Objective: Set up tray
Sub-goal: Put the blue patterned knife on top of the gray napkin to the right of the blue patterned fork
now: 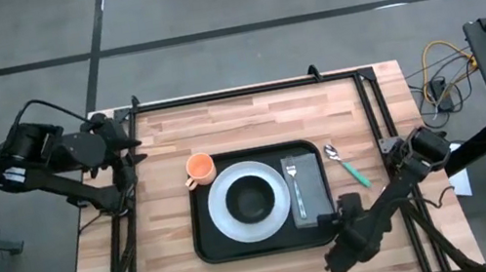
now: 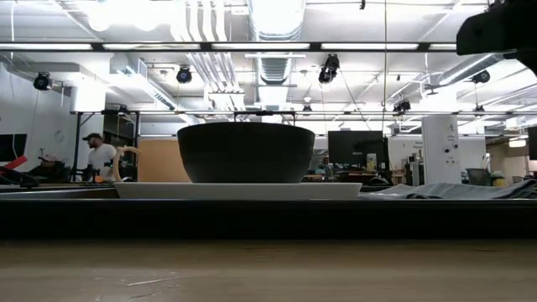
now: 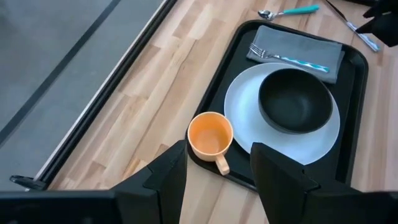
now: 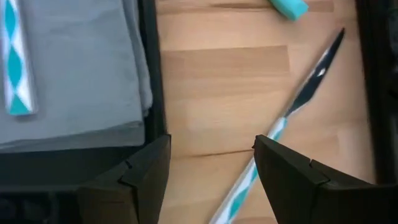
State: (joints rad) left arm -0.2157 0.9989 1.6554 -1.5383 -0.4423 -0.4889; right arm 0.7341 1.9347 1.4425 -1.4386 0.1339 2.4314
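My right tool (image 4: 211, 180) hangs low over the bench (image 1: 250, 120) just beside the tray's (image 1: 210, 245) near corner, fingers apart, with a knife (image 4: 292, 112) lying on the wood between them. I judge the knife comes next: drop straight, straddle the handle, close gently so it doesn't skid. My left tool (image 3: 217, 180), also apart, waits near the cup (image 3: 210, 137). Both wrist views show the knife; the high view shows the tray mid-bench with plate (image 1: 225, 208), napkin (image 1: 311, 199) and the spoon (image 1: 347, 166) outside it.
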